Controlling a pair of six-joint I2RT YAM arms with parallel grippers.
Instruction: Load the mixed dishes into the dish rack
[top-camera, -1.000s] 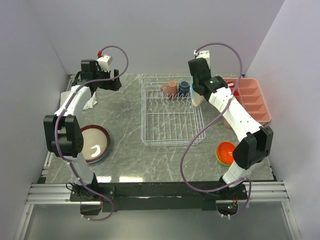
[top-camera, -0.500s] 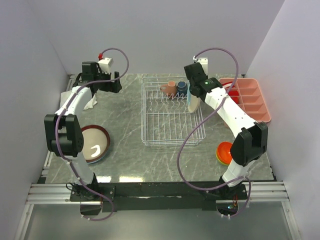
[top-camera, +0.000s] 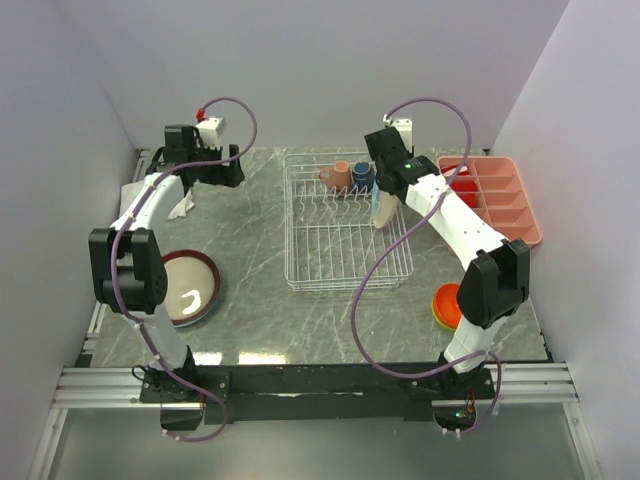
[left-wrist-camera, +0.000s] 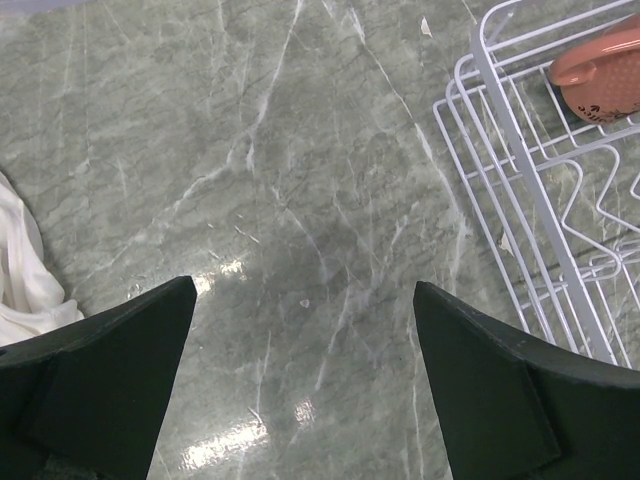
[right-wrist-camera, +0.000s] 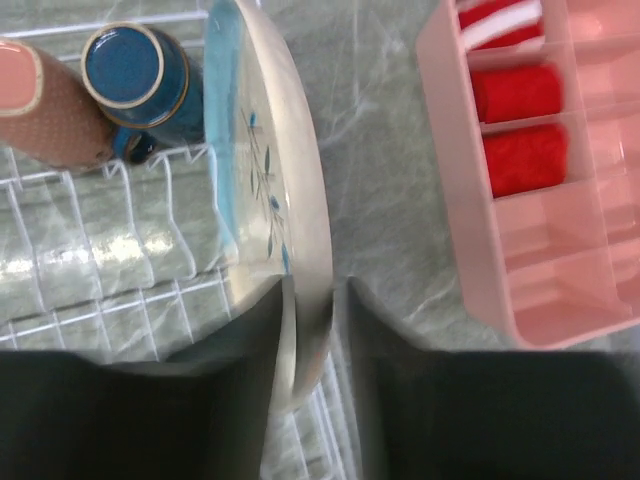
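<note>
My right gripper (right-wrist-camera: 312, 300) is opening around the rim of a cream-and-light-blue plate (right-wrist-camera: 270, 170), on edge over the right side of the white wire dish rack (top-camera: 345, 235); the plate also shows in the top view (top-camera: 379, 208). A dark blue mug (right-wrist-camera: 140, 75) and a pink mug (right-wrist-camera: 45, 105) lie at the rack's back. My left gripper (left-wrist-camera: 305, 330) is open and empty above bare table left of the rack. A maroon-rimmed plate (top-camera: 190, 288) lies at front left. An orange bowl (top-camera: 450, 305) sits in a yellow-green bowl at front right.
A pink compartment tray (top-camera: 505, 200) with red items stands right of the rack, also in the right wrist view (right-wrist-camera: 540, 170). A white cloth (left-wrist-camera: 25, 270) lies at the far left. Grey walls close in on three sides.
My right gripper has lowered the plate over the rack's right side. The left arm has hardly moved.
</note>
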